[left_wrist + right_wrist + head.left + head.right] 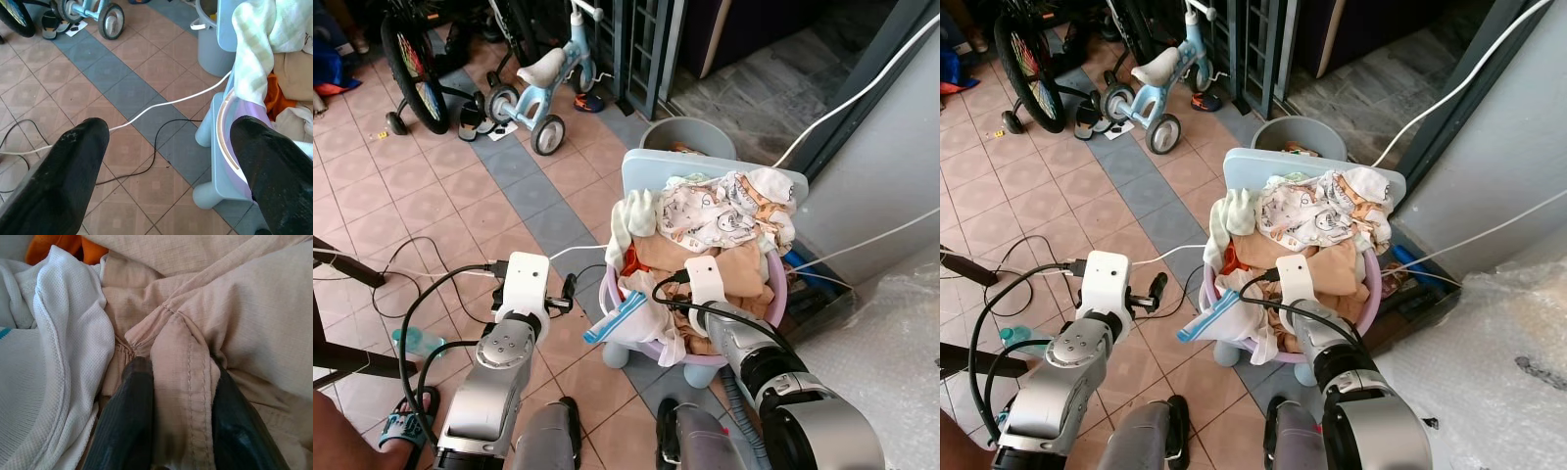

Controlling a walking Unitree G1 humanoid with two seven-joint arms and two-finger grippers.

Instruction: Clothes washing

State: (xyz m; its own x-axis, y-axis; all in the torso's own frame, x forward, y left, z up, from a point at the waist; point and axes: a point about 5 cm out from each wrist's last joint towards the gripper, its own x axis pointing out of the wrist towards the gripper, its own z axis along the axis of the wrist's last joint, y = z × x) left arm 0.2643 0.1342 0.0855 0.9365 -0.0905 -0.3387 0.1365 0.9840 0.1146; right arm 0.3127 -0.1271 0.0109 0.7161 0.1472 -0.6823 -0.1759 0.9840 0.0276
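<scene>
Right gripper [181, 431] buried in the heaped laundry, black fingers [129, 426] pinched closed on a seamed fold of beige woven cloth [230, 318] near the top of the round lilac plastic laundry basket [1368, 294]. White mesh garment [63, 357] just beside, orange fabric [58, 247] behind it. Printed white baby clothes [720, 211] piled at the far side, against a pale blue board [651, 166]. Left gripper [166, 161] hanging wide apart and empty above the tiled floor [440, 196], just beside the basket rim. White cable [161, 105] and black cable [159, 142] trailing across the tiles. Grey bucket [690, 132] behind the basket; light blue child's tricycle [543, 83] further off.
</scene>
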